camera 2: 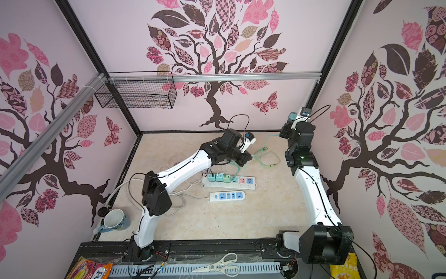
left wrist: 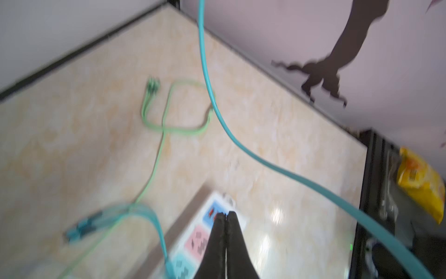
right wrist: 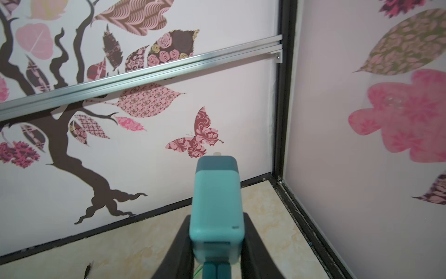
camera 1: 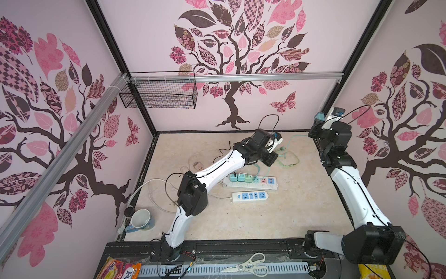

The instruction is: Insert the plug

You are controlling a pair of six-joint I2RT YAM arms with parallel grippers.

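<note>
right wrist view: right gripper [right wrist: 217,229] clamps the teal plug [right wrist: 216,193], raised at the table's [camera 1: 265,222] 1 o'clock corner, while left gripper [left wrist: 225,215] fingers sit pressed together, empty, over the multicolour power strip [left wrist: 196,238].

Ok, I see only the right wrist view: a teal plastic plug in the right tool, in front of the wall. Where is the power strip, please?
Observer: The long white plastic power strip lies mid-table. In a top view it is to the left of the right tool and nearer the robot's base, while the teal plastic plug is held high in the back corner.
Operator: Is any socket on it free?
Observer: Three small square plugs, two teal and one green, fill its left end. The pink socket near its right end looks free.
</note>
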